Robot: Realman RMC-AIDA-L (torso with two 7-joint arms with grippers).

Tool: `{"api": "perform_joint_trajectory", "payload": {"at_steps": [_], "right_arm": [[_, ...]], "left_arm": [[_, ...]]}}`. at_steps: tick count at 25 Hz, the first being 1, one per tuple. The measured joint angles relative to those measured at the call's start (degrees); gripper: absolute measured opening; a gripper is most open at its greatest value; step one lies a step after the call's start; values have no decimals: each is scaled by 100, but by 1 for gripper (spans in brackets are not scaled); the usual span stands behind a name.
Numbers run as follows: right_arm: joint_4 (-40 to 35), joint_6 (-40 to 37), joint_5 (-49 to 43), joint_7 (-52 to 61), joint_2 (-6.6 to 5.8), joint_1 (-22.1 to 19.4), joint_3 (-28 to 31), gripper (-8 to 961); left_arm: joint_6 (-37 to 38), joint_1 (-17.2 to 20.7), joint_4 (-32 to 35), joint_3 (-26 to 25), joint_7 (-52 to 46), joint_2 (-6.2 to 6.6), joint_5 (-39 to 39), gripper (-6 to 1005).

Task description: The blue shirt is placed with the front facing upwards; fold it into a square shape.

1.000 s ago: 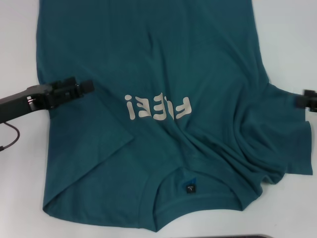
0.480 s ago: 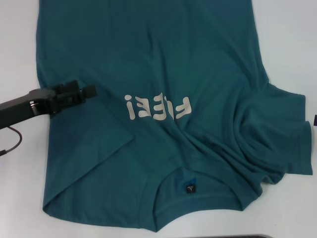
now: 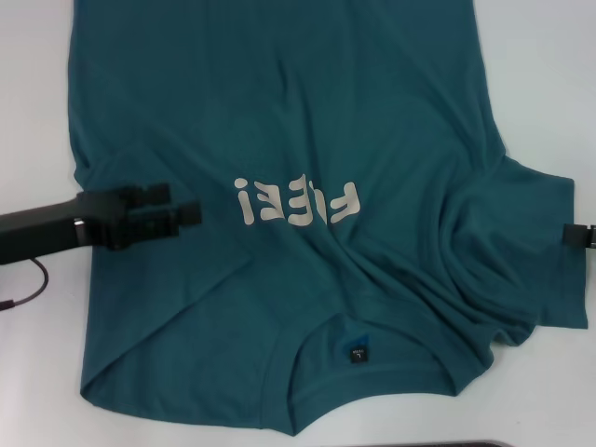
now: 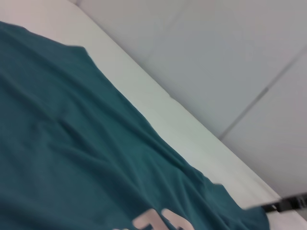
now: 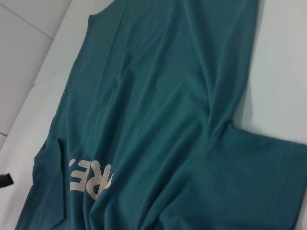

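Broadly, the blue shirt [image 3: 307, 186] lies front-up across the white table [image 3: 37, 93], left sleeve folded inward. Left gripper [image 3: 177, 214], wide open, hovers over the chest; right gripper [image 3: 579, 236] barely enters view, its state unreadable. Next: right sleeve, likely.

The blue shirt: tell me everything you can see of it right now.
The blue shirt is dark teal, soft knit, lying front up on the white table, collar nearest the robot, with pale lettering and a black neck label. Its left sleeve is folded inward; the right sleeve is rumpled. The left gripper is over the folded sleeve; the right gripper is at the right sleeve's edge.
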Motion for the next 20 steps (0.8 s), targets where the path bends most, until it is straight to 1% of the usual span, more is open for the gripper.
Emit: {"api": "perform_joint_trajectory", "payload": {"at_steps": [4, 8, 16, 17, 20], "right_arm": [[10, 44, -6, -5, 32, 20, -14, 824], [13, 48, -10, -5, 42, 40, -15, 813], [13, 48, -14, -4, 64, 133, -9, 792], [13, 48, -14, -5, 65, 145, 0, 789], [13, 53, -12, -6, 72, 184, 26, 781]], "left_arm": [[301, 0, -3, 215, 312, 29, 3, 906], [522, 0, -4, 214, 655, 42, 5, 906], [546, -26, -10, 214, 1064, 51, 0, 906], [549, -53, -13, 183, 1292, 65, -16, 906], [501, -70, -26, 160, 1543, 56, -36, 906]]}}
